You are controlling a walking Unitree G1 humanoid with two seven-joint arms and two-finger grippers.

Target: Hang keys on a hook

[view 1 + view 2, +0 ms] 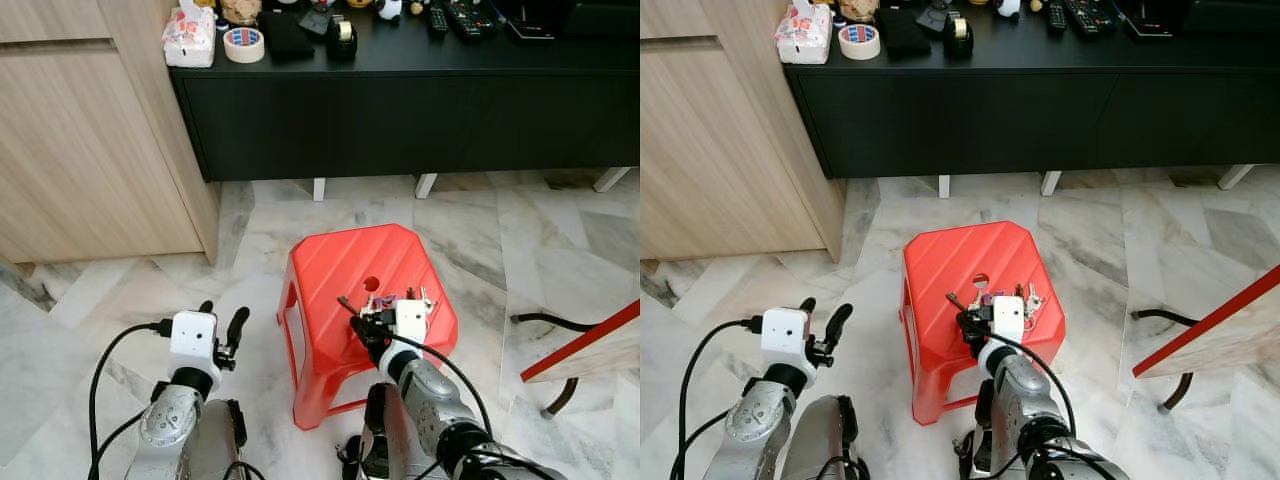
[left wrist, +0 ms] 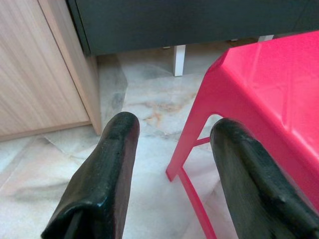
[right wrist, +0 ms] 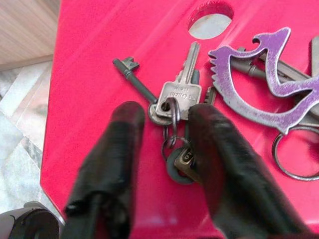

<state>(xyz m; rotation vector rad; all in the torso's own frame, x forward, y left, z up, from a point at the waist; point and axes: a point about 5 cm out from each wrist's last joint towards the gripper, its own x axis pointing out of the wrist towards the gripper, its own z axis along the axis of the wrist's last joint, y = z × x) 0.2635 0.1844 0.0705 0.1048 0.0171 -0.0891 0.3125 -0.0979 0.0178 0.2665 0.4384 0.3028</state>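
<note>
While keys [image 3: 174, 107] lie near red stool [image 1: 330, 270] front edge | right gripper [image 3: 164, 149] jaws open astride them | left gripper [image 1: 222, 322] jaws open over floor | wrist view shows purple charm [image 3: 269, 84]

Head eyes look down, sharing the red stool [image 1: 350, 265]; right wrist close above it; left wrist beside it.

Even, soft indoor light fills both head views, bright enough to keep the marble floor [image 1: 120, 290] pale and the red stool [image 1: 345, 265] vivid, with a faint sheen on its top. The space under the black cabinet [image 1: 1040, 110] falls into shadow. Head views are sharp. In the wrist views the black fingers [image 3: 112, 164] sit close to the lens and blur, while the keys [image 3: 177, 97] stay crisp. The light perhaps comes from overhead.
</note>
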